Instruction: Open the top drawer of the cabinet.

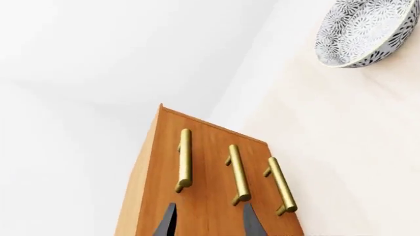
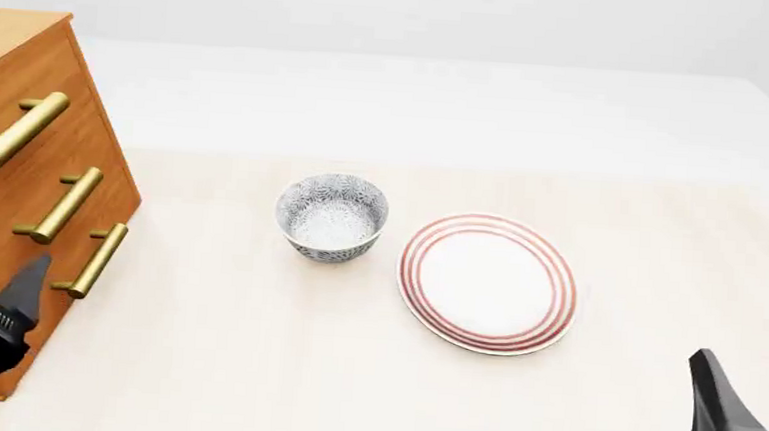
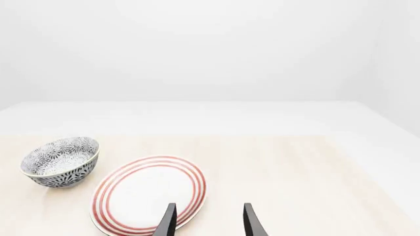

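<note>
I see my left end effector (image 1: 208, 221) spread wide before the shut top drawer's brass bar handle (image 1: 184, 160); right end effector (image 3: 208, 221) released, empty.

Readable text, labels, brands, numbers, signs: none that I can find in any view. Cabinet (image 2: 41, 154) front: plain wood, unmarked. Bowl (image 2: 332, 216): floral pattern only. Plate (image 2: 488, 282): red rings only.

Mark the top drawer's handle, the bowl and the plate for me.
top drawer handle (image 2: 22, 128), front view, mid-bar.
bowl (image 2: 332, 217), front view, inner wall.
plate (image 2: 488, 282), front view, white centre.
</note>
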`<move>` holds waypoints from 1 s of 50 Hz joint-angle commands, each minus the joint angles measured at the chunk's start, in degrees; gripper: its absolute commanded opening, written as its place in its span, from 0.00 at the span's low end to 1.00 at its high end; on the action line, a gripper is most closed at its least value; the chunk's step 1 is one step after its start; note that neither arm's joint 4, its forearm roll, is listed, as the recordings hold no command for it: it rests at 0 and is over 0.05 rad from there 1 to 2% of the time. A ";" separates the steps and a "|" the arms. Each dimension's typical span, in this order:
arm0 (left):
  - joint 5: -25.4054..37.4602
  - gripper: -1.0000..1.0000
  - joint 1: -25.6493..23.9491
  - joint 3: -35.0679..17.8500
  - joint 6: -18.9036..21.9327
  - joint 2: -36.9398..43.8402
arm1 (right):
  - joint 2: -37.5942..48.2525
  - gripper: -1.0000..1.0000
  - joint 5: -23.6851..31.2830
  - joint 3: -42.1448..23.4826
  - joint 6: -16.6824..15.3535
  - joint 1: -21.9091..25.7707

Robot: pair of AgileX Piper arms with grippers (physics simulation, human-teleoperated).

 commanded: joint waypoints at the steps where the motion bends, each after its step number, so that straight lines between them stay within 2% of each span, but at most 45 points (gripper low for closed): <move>1: -2.19 1.00 1.49 -0.66 5.49 2.05 | 0.03 1.00 -0.01 -0.03 -0.01 0.01; 17: -10.54 1.00 3.23 0.26 10.95 9.06 | 0.03 1.00 -0.01 -0.03 -0.01 -0.01; 28: -14.41 1.00 3.45 -1.61 11.59 14.93 | 0.03 1.00 -0.01 -0.03 -0.02 0.00; 39: -19.01 1.00 5.82 -2.10 13.12 18.48 | 0.03 1.00 -0.01 -0.03 -0.02 0.00; 41: -18.54 1.00 5.33 -3.13 12.41 19.48 | 0.03 1.00 0.00 -0.03 -0.02 -0.01; 50: -23.33 1.00 6.47 -2.87 14.32 24.24 | 0.03 1.00 0.00 -0.03 -0.01 0.00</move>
